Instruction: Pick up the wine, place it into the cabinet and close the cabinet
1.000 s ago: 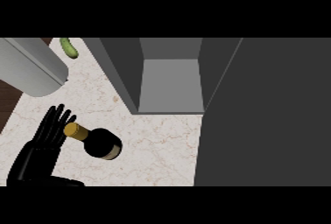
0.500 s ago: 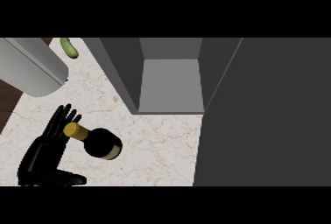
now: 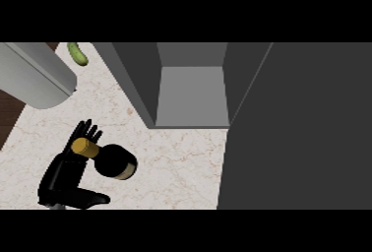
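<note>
One hand (image 3: 67, 165) shows, the robot's left, black, coming up from the lower edge at the left side of the counter. Its fingers (image 3: 85, 130) are straight and spread, pointing away from the robot, with the thumb (image 3: 85, 198) stuck out to the side near the bottom. It grips nothing. The right hand is out of sight.

One wine bottle (image 3: 109, 158) is here, dark with a gold-coloured top. Seen from above, the top overlaps the hand just below the fingers, while the dark body lies to the right of the palm. Whether hand and bottle touch I cannot tell.

One cabinet (image 3: 190, 93) stands at the back of the counter, grey, its inside open to view. Its door (image 3: 298, 128), a broad dark grey slab, fills the right side. The bottle is well apart from the cabinet's opening, off to its lower left.

One green vegetable (image 3: 77, 53) lies at the far left edge, beside a large pale grey cylinder (image 3: 33, 74).

The counter (image 3: 174, 162) is pale marble with thin brownish veins. A strip of dark brown floor (image 3: 9, 115) shows at its left.
</note>
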